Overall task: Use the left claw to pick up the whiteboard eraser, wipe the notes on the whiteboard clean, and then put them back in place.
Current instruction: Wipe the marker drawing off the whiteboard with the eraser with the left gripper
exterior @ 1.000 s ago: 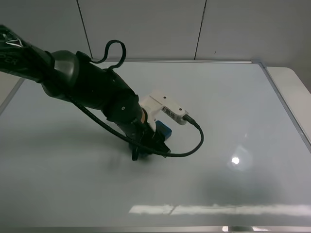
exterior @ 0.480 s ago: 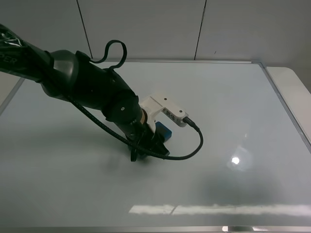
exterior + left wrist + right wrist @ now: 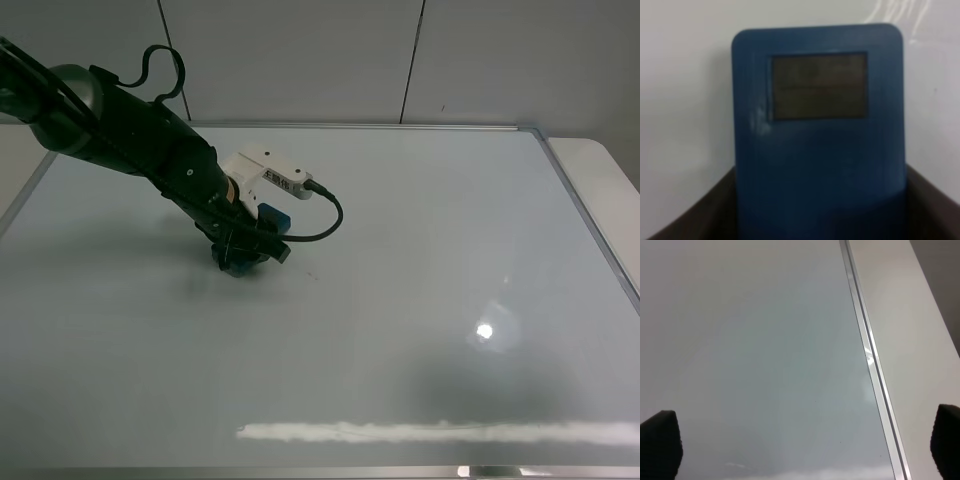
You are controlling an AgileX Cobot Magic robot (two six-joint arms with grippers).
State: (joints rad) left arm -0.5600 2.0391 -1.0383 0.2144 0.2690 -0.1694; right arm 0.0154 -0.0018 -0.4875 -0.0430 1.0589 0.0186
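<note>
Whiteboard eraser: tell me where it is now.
In the exterior high view, the whiteboard eraser is clamped in the left claw, on the left half of the whiteboard.

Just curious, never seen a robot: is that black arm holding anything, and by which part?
The black left claw grips the teal-blue rectangular whiteboard eraser around its middle.

Black left claw (image 3: 247, 256) angled down over the left part of the glossy, silver-framed whiteboard (image 3: 430, 250). Its jaws clamp the blue, round-cornered whiteboard eraser (image 3: 820, 150), which bears a darker rectangular patch and is held against the board.
</note>
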